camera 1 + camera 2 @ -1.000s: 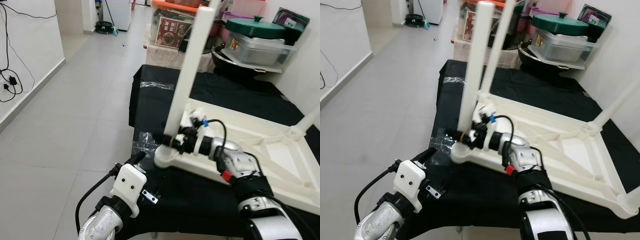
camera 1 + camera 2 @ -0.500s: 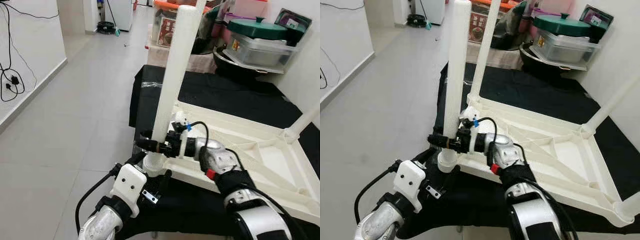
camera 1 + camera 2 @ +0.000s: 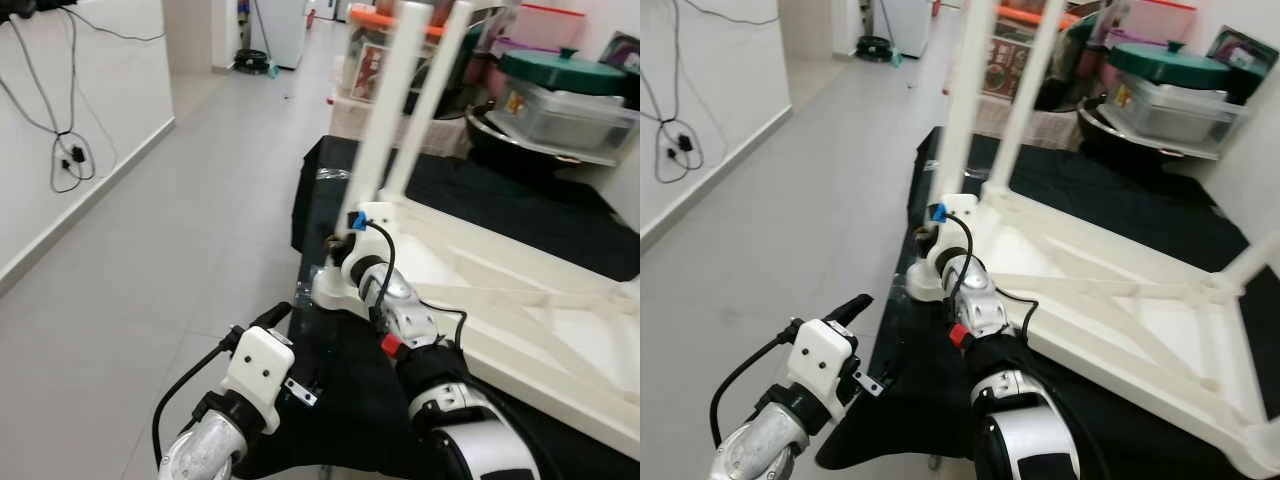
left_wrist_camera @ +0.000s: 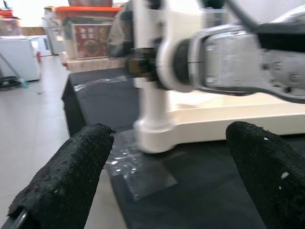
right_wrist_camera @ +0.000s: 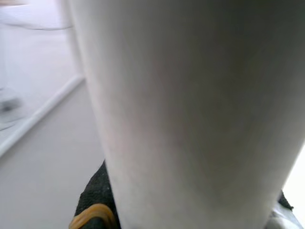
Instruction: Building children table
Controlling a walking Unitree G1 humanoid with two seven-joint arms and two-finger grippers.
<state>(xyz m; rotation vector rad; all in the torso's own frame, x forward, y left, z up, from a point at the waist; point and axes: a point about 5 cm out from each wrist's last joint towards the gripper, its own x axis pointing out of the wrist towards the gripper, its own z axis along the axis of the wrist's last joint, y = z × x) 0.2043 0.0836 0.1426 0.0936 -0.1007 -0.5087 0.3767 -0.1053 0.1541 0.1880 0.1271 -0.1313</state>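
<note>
We take the upturned white plastic children's tabletop (image 3: 1110, 330) as our landmark; it lies underside up on a black cloth-covered surface (image 3: 1110, 190), its ribs facing us, so that legs can be pushed down into its corner sockets. At its near corner, the one closest to the grey tiled floor (image 3: 810, 230), a round white plastic leg (image 3: 385, 110) stands upright in the socket (image 3: 335, 295). Our right gripper (image 3: 345, 245) is closed around this leg just above the socket, and the right wrist view is close up against the pale tube. We judge that the grip sits low to steady the leg while it seats. A second white leg (image 3: 1025, 95) rises at the next corner of the tabletop, farther from us, and a third shows at the corner toward the wall.

Our left gripper (image 4: 167, 176) hovers just off that same near corner, over the cloth's edge, its black fingers (image 4: 71, 176) spread apart and holding nothing, aimed at the socket as if ready to brace it.

Beyond the tabletop's far edge stand stacked tubs with a green lid (image 3: 555, 70).
</note>
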